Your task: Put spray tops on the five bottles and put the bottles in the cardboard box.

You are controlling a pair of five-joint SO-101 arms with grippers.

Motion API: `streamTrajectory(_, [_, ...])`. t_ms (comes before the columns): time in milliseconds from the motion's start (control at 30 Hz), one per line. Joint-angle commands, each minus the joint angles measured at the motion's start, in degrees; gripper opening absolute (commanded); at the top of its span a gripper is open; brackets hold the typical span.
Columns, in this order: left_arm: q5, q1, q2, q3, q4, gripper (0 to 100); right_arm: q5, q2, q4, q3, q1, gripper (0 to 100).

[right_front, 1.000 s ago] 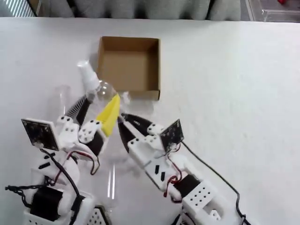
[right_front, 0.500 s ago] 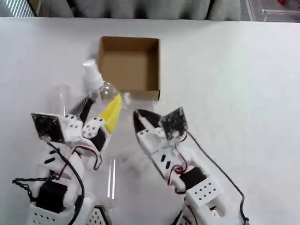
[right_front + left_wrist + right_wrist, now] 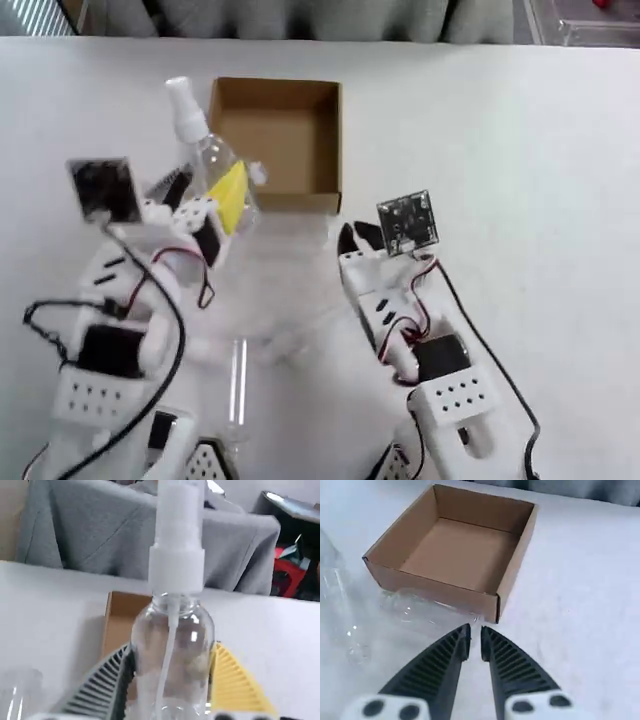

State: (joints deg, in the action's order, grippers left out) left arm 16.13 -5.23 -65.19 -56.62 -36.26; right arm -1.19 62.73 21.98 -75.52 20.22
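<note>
Left gripper (image 3: 207, 188): closed around a clear bottle (image 3: 172, 630), spray top (image 3: 177, 545) already fitted. We place it at the left wall of the cardboard box (image 3: 275, 86), not yet inside. The box holds nothing.

Right gripper (image 3: 475, 632): fingers nearly together, gripping nothing, near the box front.

Another bottle (image 3: 420, 605) lies along that front wall; we cannot tell if it has a top.

Our reckoning: one bottle topped, none boxed, most of the job left.
</note>
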Motion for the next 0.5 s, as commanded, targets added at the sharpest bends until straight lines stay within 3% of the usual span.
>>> streamTrajectory(0, [0.0, 2.2, 8.7, 4.6, 1.5, 2, -0.9, 0.3, 0.3, 4.0, -1.8, 1.8])
streamTrajectory(133, [0.0, 6.0, 8.8, 4.1, 1.6, 2, -0.9, -4.1, 0.8, 7.6, -2.7, 1.6])
streamTrajectory(400, [0.1, 13.2, 8.9, 0.9, 1.9, 2, -0.9, -32.0, 0.8, 25.4, -2.8, 2.2])
streamTrajectory(467, [0.4, 14.8, 8.8, -0.2, 3.4, 2, -0.9, -37.1, 0.9, 29.5, -2.9, 6.3])
